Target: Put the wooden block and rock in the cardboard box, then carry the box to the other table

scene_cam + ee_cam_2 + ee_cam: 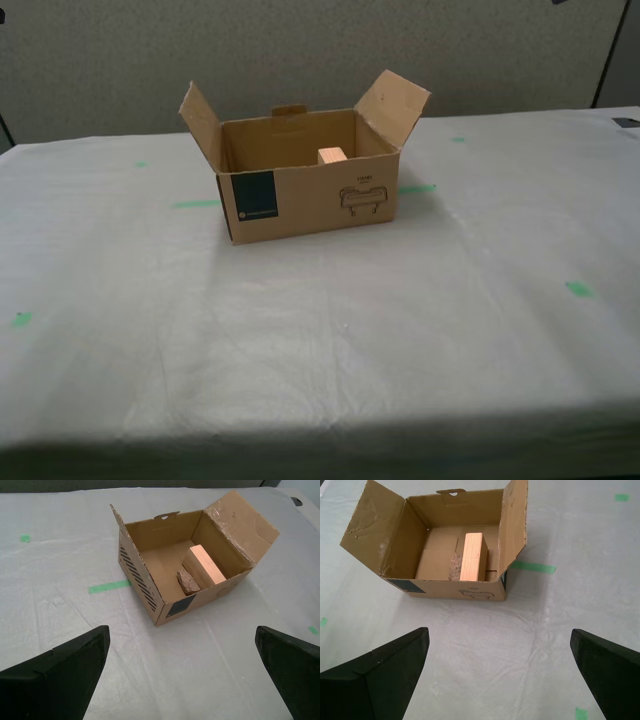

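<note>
1. Black fingers of our first gripper (500,680) stand wide apart with nothing between them, hovering above the wrinkled sheet.
2. Our second gripper (182,677) is likewise spread and holds nothing; both sets of jaws are clear of the carton.
3. Outward from each gripper, the cardboard box (310,200) lies straight ahead and well apart, standing on the other table (320,340) with all flaps upright.
4. In the exterior view the box sits toward the far side of the table, a little left of centre, its long printed face turned toward the near edge. Neither arm appears in that view.
5. The wooden block (472,557) is inside the box, a little right of the middle as the exterior view shows it.
6. The rock (188,582) is also inside, touching the block on its left side in the exterior view's terms.
7. We judge the loading and the carry complete, since the pale sheet and green tape marks (195,204) match the destination.
8. Should a further grasp be needed, the box's long axis runs left to right between the arms; we cannot tell which gripper is nearer.
</note>
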{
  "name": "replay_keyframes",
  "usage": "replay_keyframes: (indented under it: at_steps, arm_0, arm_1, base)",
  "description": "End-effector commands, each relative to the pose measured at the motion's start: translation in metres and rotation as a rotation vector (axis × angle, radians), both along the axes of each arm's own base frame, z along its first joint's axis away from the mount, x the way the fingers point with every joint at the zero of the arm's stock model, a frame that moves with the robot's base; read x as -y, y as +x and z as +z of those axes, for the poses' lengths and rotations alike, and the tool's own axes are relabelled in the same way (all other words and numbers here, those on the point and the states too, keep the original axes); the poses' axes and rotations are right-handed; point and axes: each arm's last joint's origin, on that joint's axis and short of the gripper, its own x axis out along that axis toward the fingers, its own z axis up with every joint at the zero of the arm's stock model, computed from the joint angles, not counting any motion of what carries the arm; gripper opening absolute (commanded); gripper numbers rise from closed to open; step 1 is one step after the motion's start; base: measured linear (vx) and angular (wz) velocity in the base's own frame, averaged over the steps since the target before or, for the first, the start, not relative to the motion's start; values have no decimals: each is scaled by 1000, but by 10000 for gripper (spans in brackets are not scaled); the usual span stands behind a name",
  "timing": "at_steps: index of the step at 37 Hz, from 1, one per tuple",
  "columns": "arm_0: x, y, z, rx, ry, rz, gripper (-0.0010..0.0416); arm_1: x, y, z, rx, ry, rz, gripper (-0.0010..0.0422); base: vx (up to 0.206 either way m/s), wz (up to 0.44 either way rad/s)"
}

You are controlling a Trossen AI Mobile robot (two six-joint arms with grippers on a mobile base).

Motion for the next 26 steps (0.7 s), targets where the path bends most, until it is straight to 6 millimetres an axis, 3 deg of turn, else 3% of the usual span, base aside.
replay_keyframes:
  at_steps: [1, 26]
  arm_0:
    - [0, 0, 0, 2, -2, -2, 393]
    - [0, 0, 0, 2, -2, -2, 393]
  arm_1:
    - [0, 0, 0, 2, 1, 0, 398]
    - [0, 0, 0, 2, 0, 0, 398]
  base:
    - [0, 0]
    - [0, 0]
